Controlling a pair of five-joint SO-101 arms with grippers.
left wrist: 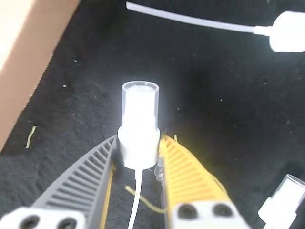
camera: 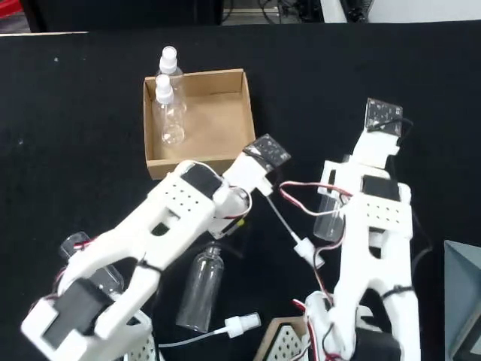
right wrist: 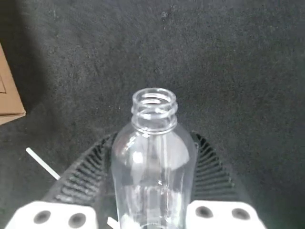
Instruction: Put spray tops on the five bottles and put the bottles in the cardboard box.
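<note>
Left gripper [left wrist: 138,145] is pinching a white clear-capped spray top [left wrist: 139,109]; right gripper [right wrist: 153,140] is seemingly clasping a clear open-necked plastic bottle [right wrist: 153,171].

Glossy clear plastic bottle [right wrist: 152,162]; matt cardboard box [camera: 218,124]; fuzzy black tablecloth [camera: 75,113].

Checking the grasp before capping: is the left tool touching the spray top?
Touching. The left wrist view shows the left tool with its fingers pressed against both sides of the spray top, at its white collar, with no gap.
</note>
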